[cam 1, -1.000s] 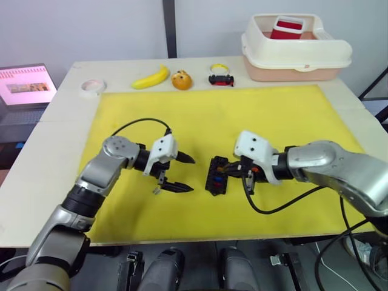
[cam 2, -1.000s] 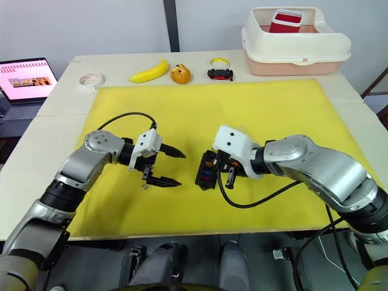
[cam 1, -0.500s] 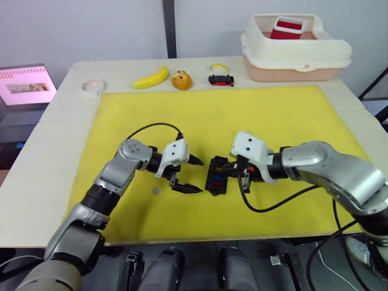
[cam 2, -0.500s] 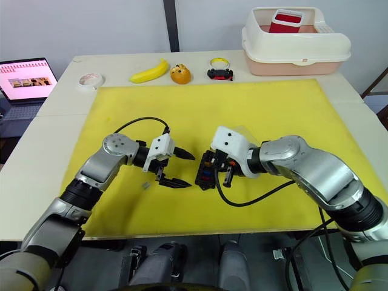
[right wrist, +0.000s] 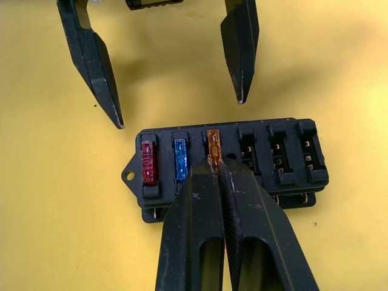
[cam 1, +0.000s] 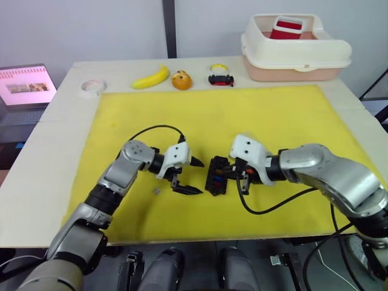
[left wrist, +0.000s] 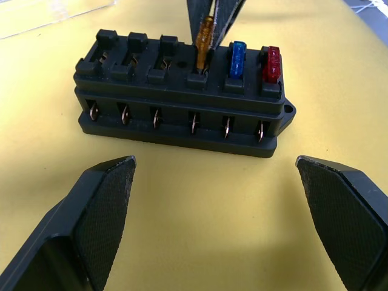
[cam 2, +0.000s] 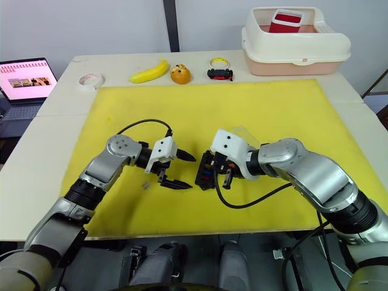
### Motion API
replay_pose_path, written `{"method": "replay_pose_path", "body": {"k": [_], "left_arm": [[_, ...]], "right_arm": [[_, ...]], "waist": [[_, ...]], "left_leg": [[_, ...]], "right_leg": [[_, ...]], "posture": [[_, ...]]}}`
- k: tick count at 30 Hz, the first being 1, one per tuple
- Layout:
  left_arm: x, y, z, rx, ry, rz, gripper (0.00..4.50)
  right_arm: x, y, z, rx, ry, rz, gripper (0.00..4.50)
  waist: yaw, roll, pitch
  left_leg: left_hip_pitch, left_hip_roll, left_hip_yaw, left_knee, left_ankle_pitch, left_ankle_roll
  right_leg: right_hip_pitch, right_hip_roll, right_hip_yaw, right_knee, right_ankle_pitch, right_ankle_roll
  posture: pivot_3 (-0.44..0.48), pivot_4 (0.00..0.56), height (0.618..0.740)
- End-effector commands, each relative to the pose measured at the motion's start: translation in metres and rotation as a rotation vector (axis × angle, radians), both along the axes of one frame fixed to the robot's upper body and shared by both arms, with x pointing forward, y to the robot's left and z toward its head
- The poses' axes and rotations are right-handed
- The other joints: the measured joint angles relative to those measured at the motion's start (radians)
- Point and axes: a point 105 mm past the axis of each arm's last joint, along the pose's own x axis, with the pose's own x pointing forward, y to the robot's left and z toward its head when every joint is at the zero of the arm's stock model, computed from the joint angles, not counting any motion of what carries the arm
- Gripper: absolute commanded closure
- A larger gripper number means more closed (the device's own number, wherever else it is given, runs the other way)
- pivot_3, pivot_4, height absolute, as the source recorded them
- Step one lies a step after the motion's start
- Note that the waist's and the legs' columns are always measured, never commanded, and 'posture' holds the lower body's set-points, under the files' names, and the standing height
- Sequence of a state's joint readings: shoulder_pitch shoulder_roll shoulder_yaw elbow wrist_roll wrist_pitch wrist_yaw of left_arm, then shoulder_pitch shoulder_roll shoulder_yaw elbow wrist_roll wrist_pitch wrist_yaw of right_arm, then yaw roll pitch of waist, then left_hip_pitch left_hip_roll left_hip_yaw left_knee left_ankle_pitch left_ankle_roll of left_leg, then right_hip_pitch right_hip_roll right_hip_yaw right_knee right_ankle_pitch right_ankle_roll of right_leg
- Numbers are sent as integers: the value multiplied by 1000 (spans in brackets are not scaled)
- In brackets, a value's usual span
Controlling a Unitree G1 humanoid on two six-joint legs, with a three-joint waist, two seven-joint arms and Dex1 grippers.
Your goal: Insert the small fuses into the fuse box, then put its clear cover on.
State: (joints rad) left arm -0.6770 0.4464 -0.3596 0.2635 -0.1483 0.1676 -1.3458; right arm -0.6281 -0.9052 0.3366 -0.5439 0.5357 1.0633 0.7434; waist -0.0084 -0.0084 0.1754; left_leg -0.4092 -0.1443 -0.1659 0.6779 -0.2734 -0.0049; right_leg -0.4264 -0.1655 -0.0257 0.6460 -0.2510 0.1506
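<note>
The fuse box [right wrist: 225, 162] sits mid-mat [cam 1: 303, 121] between both grippers. The right gripper [right wrist: 213, 173] is clenched on an amber fuse [right wrist: 212, 144], now partway into the third slot beside the blue fuse [right wrist: 180, 153] and red fuse [right wrist: 148, 163]; three slots remain empty. The left gripper [cam 1: 189, 176], fingers spread and empty, has advanced close to the box since a second ago. One fuse [cam 1: 156, 191] lies to its left.

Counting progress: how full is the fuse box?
Half full: the fuse box holds red, blue and amber fuses; three slots sit empty.
</note>
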Motion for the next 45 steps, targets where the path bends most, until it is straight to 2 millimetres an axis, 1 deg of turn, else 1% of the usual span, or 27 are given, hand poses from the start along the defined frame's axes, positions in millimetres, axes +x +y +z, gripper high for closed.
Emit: {"method": "replay_pose_path", "body": {"k": [1, 7, 12, 21, 37, 45], "left_arm": [[1, -3, 9, -9, -48, -18, 38], [0, -5, 7, 0, -48, -20, 38], [2, -6, 5, 17, -65, -14, 38], [3, -11, 6, 3, -67, -13, 38], [8, -13, 9, -6, -82, 0, 38], [1, -16, 6, 0, -49, -25, 38]], "right_arm": [[1, 1, 9, 18, -38, 9, 4500], [5, 1, 4, 11, -32, 6, 4500], [6, -4, -6, -24, -26, 6, 4500], [6, -5, -11, -45, -5, 26, 4500], [3, -6, -6, -92, -1, 71, 4500], [4, -4, -7, -113, -22, 81, 4500]], "waist": [[0, 0, 0], [0, 0, 0], [0, 0, 0], [0, 0, 0], [2, 0, 0], [1, 0, 0]], "left_leg": [[0, 0, 0, 0, 0, 0], [0, 0, 0, 0, 0, 0], [0, 0, 0, 0, 0, 0], [0, 0, 0, 0, 0, 0], [0, 0, 0, 1, 0, 0], [0, 0, 0, 1, 0, 0]], "right_leg": [[0, 0, 0, 0, 0, 0], [0, 0, 0, 0, 0, 0], [0, 0, 0, 0, 0, 0], [0, 0, 0, 0, 0, 0], [0, 0, 0, 0, 0, 0], [0, 0, 0, 0, 0, 0]], "posture": [[0, 150, 740], [0, 150, 740], [0, 150, 740], [0, 150, 740], [0, 150, 740], [0, 150, 740]]}}
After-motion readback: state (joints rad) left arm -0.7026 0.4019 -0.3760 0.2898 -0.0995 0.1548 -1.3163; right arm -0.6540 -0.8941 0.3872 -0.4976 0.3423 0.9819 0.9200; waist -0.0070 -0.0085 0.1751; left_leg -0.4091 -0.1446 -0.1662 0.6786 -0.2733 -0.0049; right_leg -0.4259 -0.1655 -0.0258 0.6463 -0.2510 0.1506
